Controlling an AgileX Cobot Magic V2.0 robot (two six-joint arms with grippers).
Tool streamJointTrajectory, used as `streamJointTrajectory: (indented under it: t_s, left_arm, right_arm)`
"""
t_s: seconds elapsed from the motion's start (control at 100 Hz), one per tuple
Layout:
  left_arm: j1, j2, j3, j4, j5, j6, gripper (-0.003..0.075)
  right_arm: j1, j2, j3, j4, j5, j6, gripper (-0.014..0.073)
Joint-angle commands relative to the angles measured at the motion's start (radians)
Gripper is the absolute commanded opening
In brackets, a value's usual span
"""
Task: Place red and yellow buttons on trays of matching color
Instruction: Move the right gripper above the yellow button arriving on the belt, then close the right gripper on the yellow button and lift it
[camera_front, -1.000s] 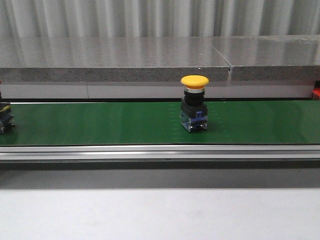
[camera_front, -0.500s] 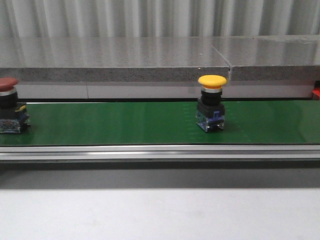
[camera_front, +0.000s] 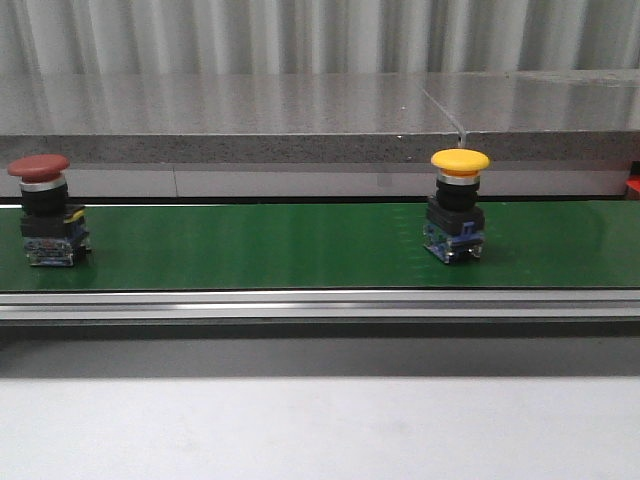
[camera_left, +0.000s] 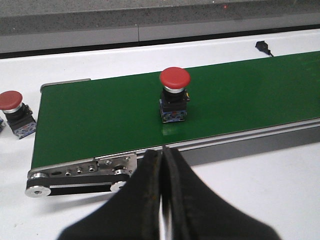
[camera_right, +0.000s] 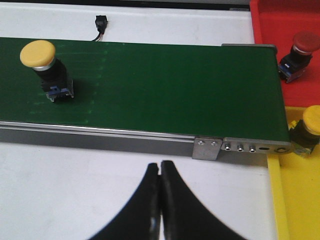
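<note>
Grey stone ledge and corrugated wall behind, white surface (camera_front: 320, 430) in front, green conveyor belt (camera_front: 280, 245) running across mid-frame in the front view.

Yellow button (camera_front: 457, 220) stands upright on the belt, right of centre in the front view; in the right wrist view it sits at upper left. Red button (camera_front: 45, 225) stands upright at the left edge of the front view, centre of the left wrist view. Both rest on their switch bodies with caps up, so a side pinch on the body looks workable.

Trays sit at the belt's right end: red tray (camera_right: 285, 50) in the upper right of the right wrist view, already holding a red button (camera_right: 298, 54); yellow tray (camera_right: 300, 200) at lower right, holding a yellow button (camera_right: 307, 132). Likely placed there so parts arrive next to their bins.

One more red button (camera_left: 14, 112) sits off the belt on the white surface, at the left of the left wrist view.

Left end effector (camera_left: 162, 200) has its fingers pressed together, empty, parked in front of the belt. Right end effector (camera_right: 160, 205) is the same: together, empty, short of the belt edge. Looks like only the left is waiting; the right is already moving. My guess is that yellow goes first, to the right arm, which needs to open up before it reaches.
</note>
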Motion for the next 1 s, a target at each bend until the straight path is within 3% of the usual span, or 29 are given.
streamJointTrajectory:
  t_s: [0.0, 0.17, 0.37, 0.46, 0.59, 0.75, 0.99]
  left_arm:
    - [-0.007, 0.008, -0.028, -0.005, -0.065, -0.012, -0.0021]
    - [-0.007, 0.008, -0.028, -0.005, -0.065, -0.012, -0.0021]
    - [-0.007, 0.008, -0.028, -0.005, -0.065, -0.012, -0.0021]
    - [-0.007, 0.008, -0.028, -0.005, -0.065, -0.012, -0.0021]
    - [-0.007, 0.008, -0.028, -0.005, -0.065, -0.012, -0.0021]
    - [-0.007, 0.008, -0.028, -0.005, -0.065, -0.012, -0.0021]
    - [-0.007, 0.008, -0.028, -0.005, -0.065, -0.012, -0.0021]
  right_arm:
    - [0.014, 0.033, -0.059, 0.013, -0.043, -0.006, -0.0122]
    - [0.084, 0.117, -0.154, 0.013, 0.000, -0.006, -0.0121]
    - [0.094, 0.275, -0.268, 0.021, 0.052, -0.006, -0.0094]
    - [0.094, 0.352, -0.319, 0.025, 0.088, -0.006, 0.0015]
    - [0.094, 0.466, -0.397, 0.036, 0.126, -0.007, 0.0307]
    - [0.094, 0.590, -0.486, 0.058, 0.189, -0.010, 0.0561]
    - [0.113, 0.752, -0.596, 0.081, 0.256, -0.054, 0.0592]
